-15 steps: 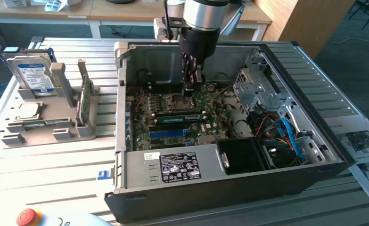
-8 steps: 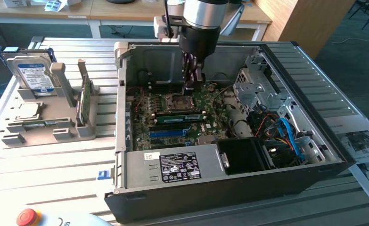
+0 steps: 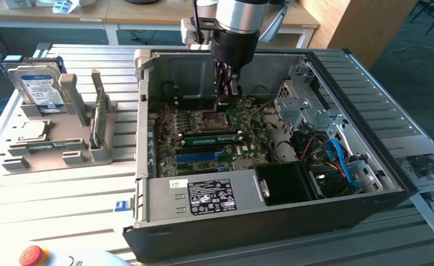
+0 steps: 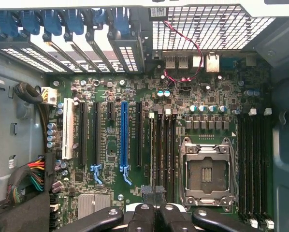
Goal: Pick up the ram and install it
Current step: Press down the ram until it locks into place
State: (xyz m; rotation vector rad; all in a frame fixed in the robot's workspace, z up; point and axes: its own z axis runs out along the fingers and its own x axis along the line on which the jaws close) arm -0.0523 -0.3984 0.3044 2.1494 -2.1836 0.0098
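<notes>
Item: the end effector (image 3: 226,101), closed, in the upper centre of the exterior view, lowered into the open computer case (image 3: 394,183). It hangs over the motherboard (image 3: 202,149), just beyond the CPU socket (image 3: 208,118). The wrist view shows its fingers (image 4: 143,217) pressed together; nothing sits between them.

Item: the ram (image 3: 52,145), a thin green stick, lying flat along the front of the grey holder (image 3: 91,154) at the exterior view's left, well apart from the end effector.

Item: same holder, a blue-labelled hard drive (image 3: 37,84) and a larger green card (image 3: 98,119), both standing on edge.

Item: slatted desk (image 3: 61,194), carrying holder and case.
</notes>
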